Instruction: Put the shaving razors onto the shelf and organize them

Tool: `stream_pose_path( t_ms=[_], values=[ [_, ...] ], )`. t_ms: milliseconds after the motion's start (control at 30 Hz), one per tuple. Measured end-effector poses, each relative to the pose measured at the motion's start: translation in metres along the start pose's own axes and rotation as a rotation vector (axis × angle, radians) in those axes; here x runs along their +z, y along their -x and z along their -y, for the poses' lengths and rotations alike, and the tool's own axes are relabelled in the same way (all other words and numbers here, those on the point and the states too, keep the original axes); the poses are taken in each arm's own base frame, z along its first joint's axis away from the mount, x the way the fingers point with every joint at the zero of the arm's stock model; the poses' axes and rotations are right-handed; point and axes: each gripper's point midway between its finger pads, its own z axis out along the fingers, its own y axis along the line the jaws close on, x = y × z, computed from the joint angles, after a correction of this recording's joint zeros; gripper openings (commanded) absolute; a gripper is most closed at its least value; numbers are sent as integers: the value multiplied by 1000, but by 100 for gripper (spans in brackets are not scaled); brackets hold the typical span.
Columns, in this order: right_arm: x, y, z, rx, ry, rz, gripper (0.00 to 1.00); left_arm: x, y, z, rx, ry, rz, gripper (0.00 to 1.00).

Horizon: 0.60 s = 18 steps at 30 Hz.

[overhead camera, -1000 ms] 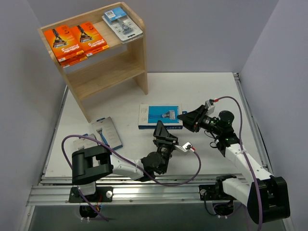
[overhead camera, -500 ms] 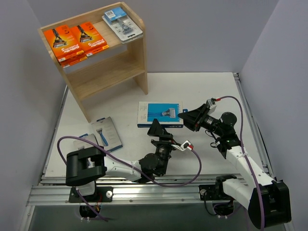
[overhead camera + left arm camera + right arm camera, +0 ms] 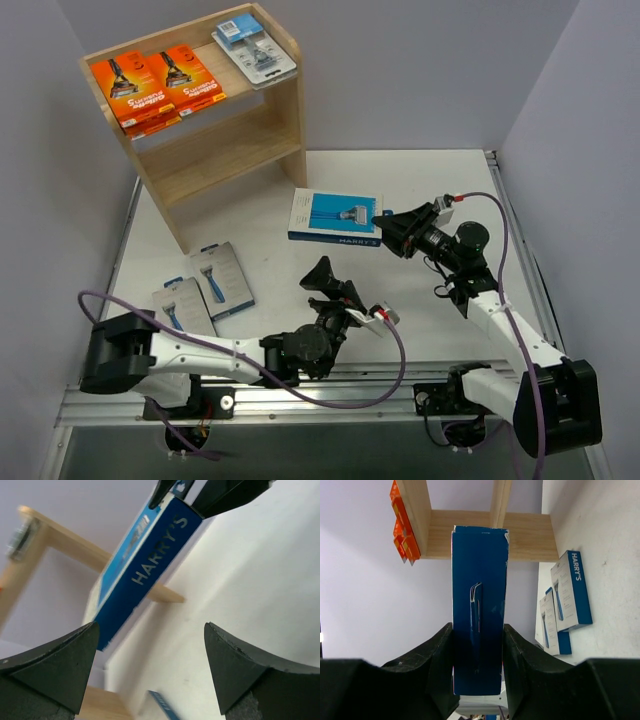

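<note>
At wrists, right fingers (image 3: 434, 666) clamp blue box (image 3: 479, 580), left fingers (image 3: 54, 666) apart (vaguer overhead)

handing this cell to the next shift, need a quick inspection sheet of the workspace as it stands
surface: white table, two grey-and-blue razor boxes lying flat on its left side
job's things: wooden shelf at far left, its top holding orange razor boxes and a clear blister pack, lower tier bare; blue Harry's box held up off the table, right of the shelf
clutter: nothing seen
hands: left hand open and empty; right hand shut on one end of the blue Harry's box
cables: a purple cable loops along each arm
surroundings: plain grey walls on three sides, metal rail at the near edge
</note>
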Motion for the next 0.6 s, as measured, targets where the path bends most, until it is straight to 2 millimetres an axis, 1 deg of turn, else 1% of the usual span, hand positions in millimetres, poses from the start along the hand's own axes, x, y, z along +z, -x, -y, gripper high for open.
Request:
stream_pose_path(
  t_ms=[67, 133, 233, 367, 467, 533, 600],
  values=[
    [5, 7, -1, -3, -1, 16, 0, -4, 9, -7, -88, -53, 22, 94],
    [11, 13, 0, -5, -7, 31, 0, -7, 19, -18, -188, -91, 46, 94],
    [17, 22, 2, -18, -17, 54, 0, -14, 25, -33, -311, -130, 60, 94],
    [27, 36, -1, -46, -20, 88, 0, -25, 18, -41, -397, -184, 48, 94],
    [39, 45, -7, -69, -18, 119, 0, -34, 8, -52, -457, -209, 29, 94],
    [51, 48, -12, -90, -15, 130, 0, -41, 1, -65, -516, -209, 19, 94],
    [67, 44, -18, -113, -8, 124, 0, -48, -10, -85, -585, -190, 4, 94]
  ],
)
